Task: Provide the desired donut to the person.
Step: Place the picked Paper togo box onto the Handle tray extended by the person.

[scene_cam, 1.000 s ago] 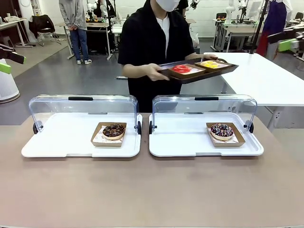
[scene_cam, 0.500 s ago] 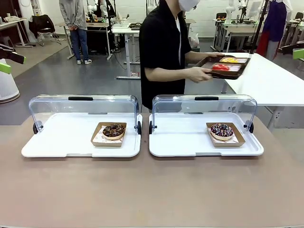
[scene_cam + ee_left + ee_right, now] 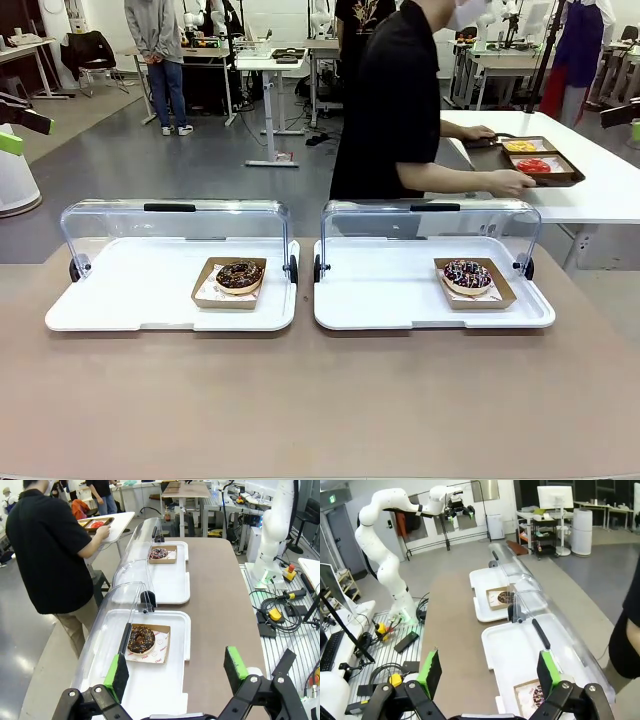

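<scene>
Beyond the left jaws: the chocolate donut with sprinkles in its brown paper tray (image 3: 142, 639) is lying just ahead on the white lidded serving tray (image 3: 165, 690).
Left gripper (image 3: 176, 671): jaws are standing wide, holding nothing.
Right gripper (image 3: 489, 672): jaws are gaping wide, empty, above the brown tabletop (image 3: 451, 630).
Sprinkled donut (image 3: 536, 696): sitting well below the right jaws.
Person in black top (image 3: 395, 105): standing well apart, gripping a dark tray of donuts (image 3: 535, 160).
</scene>
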